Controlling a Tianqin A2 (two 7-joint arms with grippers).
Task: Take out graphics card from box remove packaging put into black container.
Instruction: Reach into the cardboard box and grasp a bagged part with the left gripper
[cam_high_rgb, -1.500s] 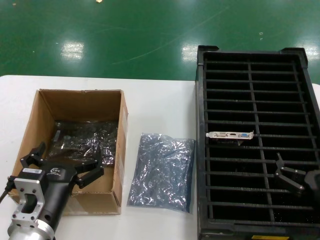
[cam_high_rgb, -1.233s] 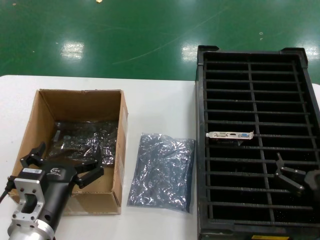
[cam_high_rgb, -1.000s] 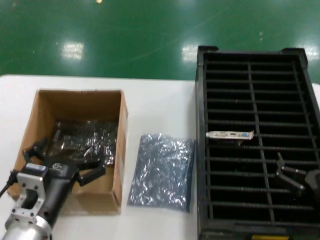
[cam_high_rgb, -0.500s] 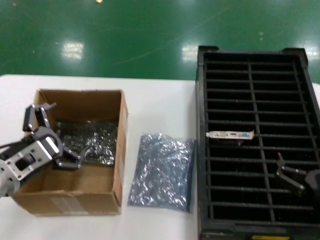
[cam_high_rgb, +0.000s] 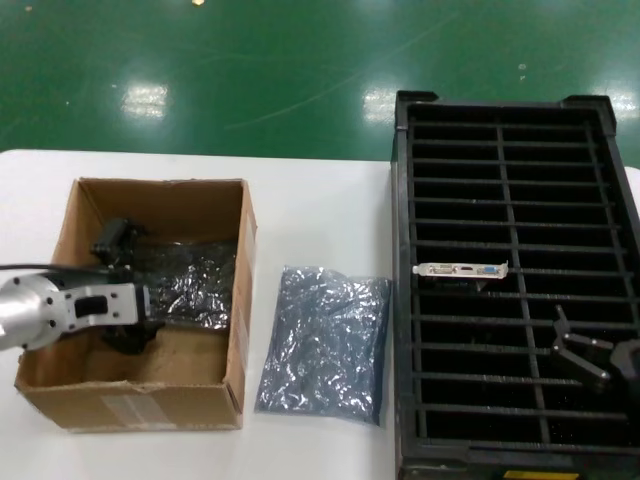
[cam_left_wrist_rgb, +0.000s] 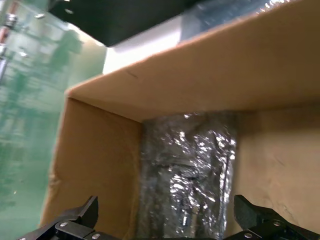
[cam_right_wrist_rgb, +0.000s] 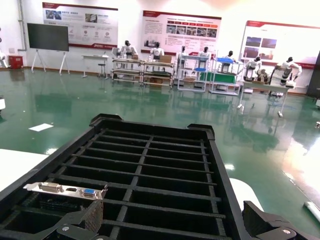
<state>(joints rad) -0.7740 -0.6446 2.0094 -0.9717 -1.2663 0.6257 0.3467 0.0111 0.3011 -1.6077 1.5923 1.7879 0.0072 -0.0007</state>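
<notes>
The brown box (cam_high_rgb: 130, 405) stands open on the white table's left. A shiny crinkled packaging bag (cam_high_rgb: 192, 284) lies on its floor, and what it holds is hidden. My left gripper (cam_high_rgb: 124, 288) reaches into the box from its left side and is open, its fingers spread either side of the bag (cam_left_wrist_rgb: 190, 170) without touching it. A graphics card's silver bracket (cam_high_rgb: 462, 271) stands in a slot of the black container (cam_high_rgb: 401, 300). My right gripper (cam_high_rgb: 585, 360) hovers open over the container's near right, with the bracket (cam_right_wrist_rgb: 65, 189) ahead of it.
A flat empty grey bag (cam_high_rgb: 325, 345) lies on the table between the box and the container. The box's tall cardboard walls (cam_left_wrist_rgb: 200, 75) surround my left gripper. Green floor lies beyond the table's far edge.
My left arm has swung from the box's near front corner to its left side and lowered into the box over the bag. The right arm and the card have stayed put.
</notes>
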